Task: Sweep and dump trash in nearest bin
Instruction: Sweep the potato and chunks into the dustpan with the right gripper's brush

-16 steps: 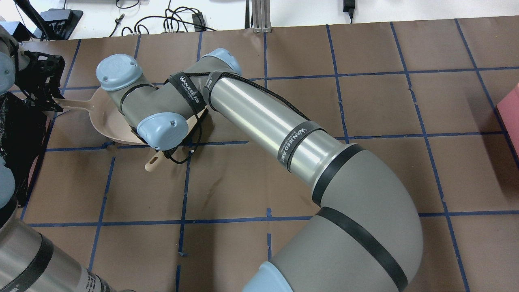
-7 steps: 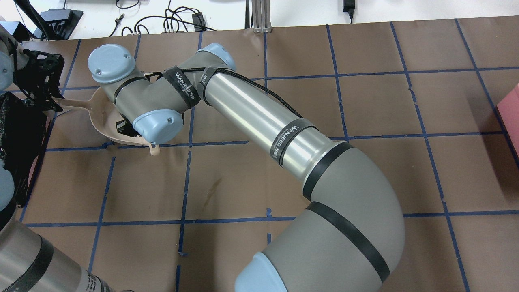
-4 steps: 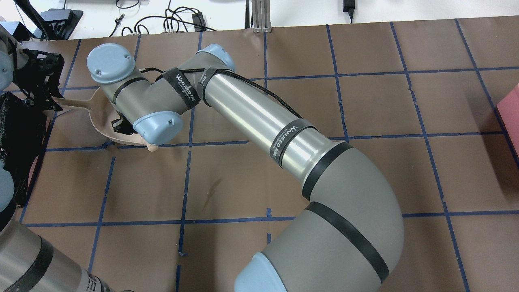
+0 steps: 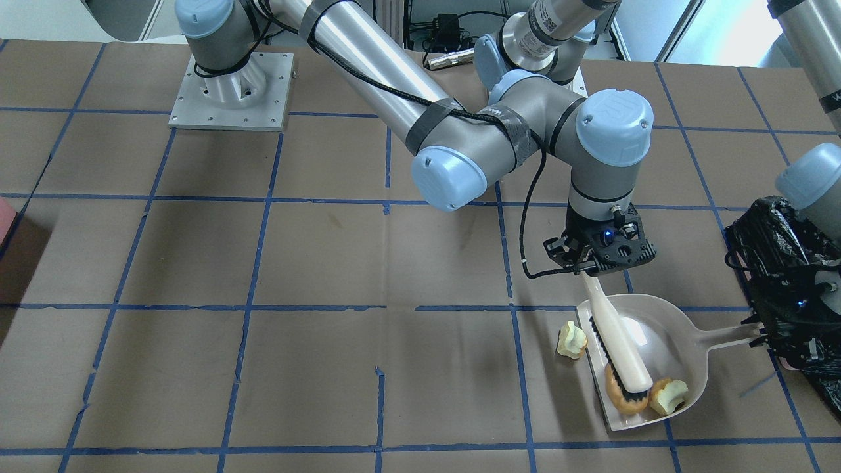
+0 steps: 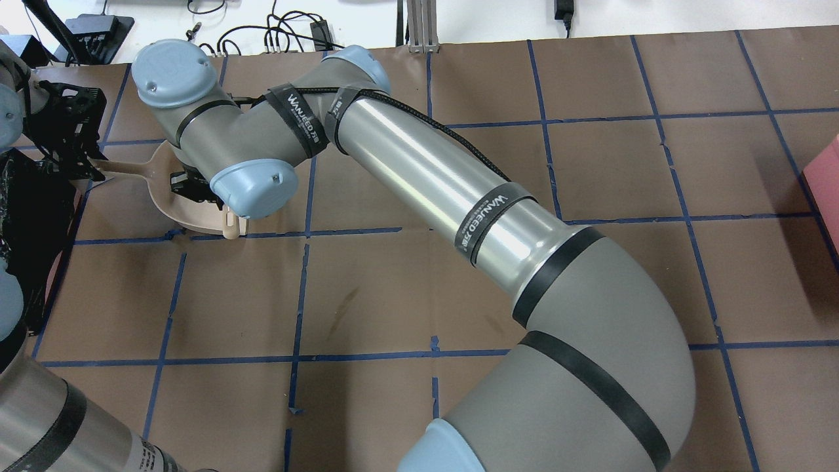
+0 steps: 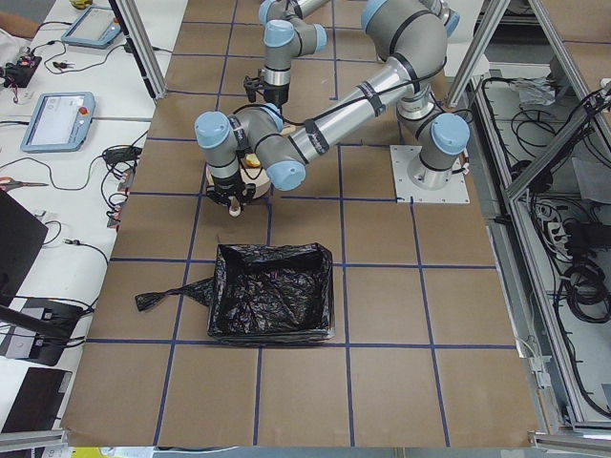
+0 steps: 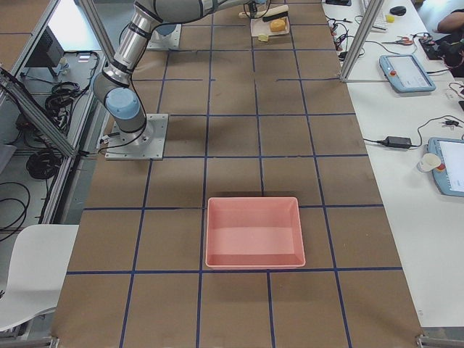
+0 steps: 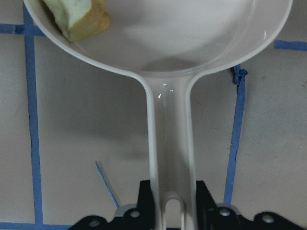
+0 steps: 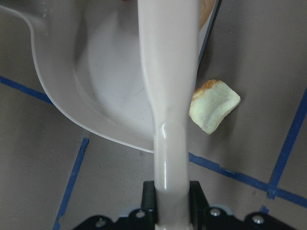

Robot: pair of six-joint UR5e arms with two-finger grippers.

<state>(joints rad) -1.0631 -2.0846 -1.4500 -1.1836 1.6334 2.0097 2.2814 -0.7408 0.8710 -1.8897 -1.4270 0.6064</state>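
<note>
Both clamped shut: right gripper on cream plastic brush, left gripper on off-white plastic dustpan handle, worktop's left end; tan-brown potato-like lump inside pan; pale yellow-green chunk outside lip, alongside brush; right arm nearer.

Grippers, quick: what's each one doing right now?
Left gripper: shut on the handle of the pale plastic dustpan.
Right gripper: shut on the cream long-handled brush.

Wrist cameras look close past their fingers onto one white plastic dustpan; four fixed cameras overlook it.
</note>
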